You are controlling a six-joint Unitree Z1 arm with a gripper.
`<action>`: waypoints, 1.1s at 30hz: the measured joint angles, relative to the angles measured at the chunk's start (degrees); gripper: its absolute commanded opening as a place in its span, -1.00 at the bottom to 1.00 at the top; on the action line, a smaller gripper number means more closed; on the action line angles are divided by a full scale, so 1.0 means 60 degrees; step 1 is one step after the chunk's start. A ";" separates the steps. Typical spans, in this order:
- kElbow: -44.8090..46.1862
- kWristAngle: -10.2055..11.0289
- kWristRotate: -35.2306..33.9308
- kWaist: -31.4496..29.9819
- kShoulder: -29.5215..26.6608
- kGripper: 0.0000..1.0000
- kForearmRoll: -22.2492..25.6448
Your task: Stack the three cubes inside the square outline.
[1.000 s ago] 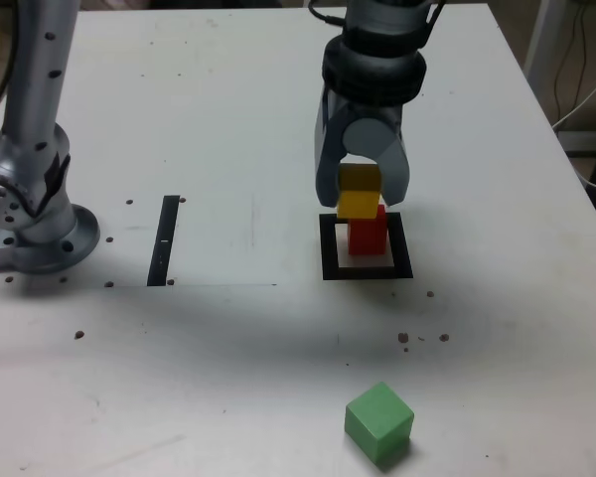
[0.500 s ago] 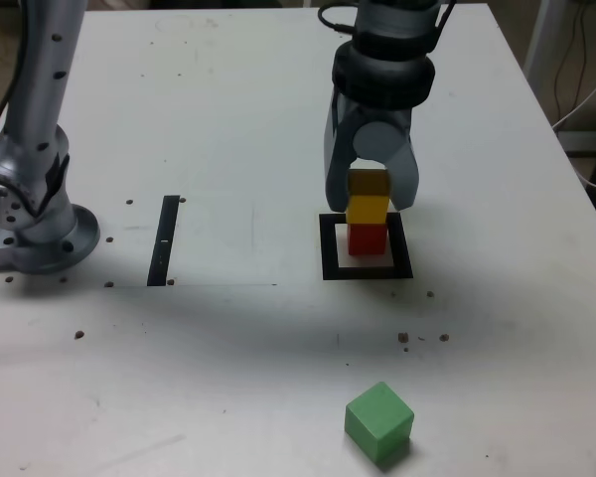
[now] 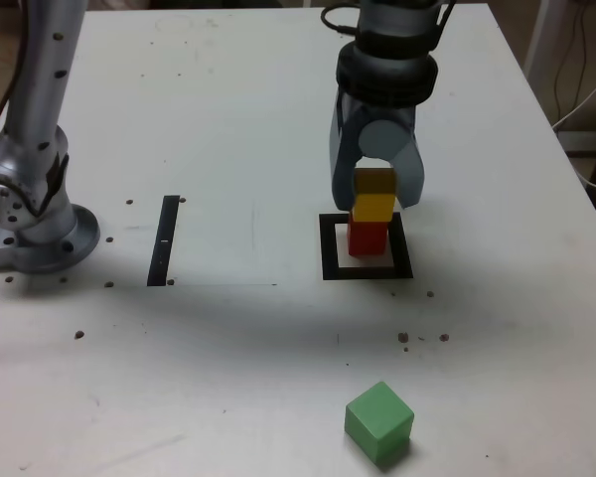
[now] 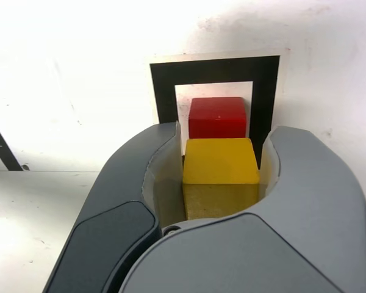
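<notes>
Gripper (image 3: 375, 197) clamps yellow cube (image 3: 372, 207) | over red cube (image 3: 368, 238) | green cube (image 3: 379, 421) apart

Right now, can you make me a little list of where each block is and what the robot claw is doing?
red cube: inside the square outline
yellow cube: on or just above the red cube, contact unclear
green cube: alone on the table, near the front edge
gripper: shut on the yellow cube
stack: only red in place, yellow still held, green one left

Silver-grey arm (image 3: 42, 109) with dark screw holes, black wrist collar, smooth grey gripper (image 3: 375, 199)
</notes>
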 measured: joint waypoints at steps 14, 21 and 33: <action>0.0382 -0.0104 0.0050 0.0083 0.0013 -0.74 -0.0295; 0.0416 -0.0178 0.0050 0.0083 0.0012 -0.73 -0.0328; 0.0445 -0.0229 0.0050 0.0083 0.0013 -0.42 -0.0280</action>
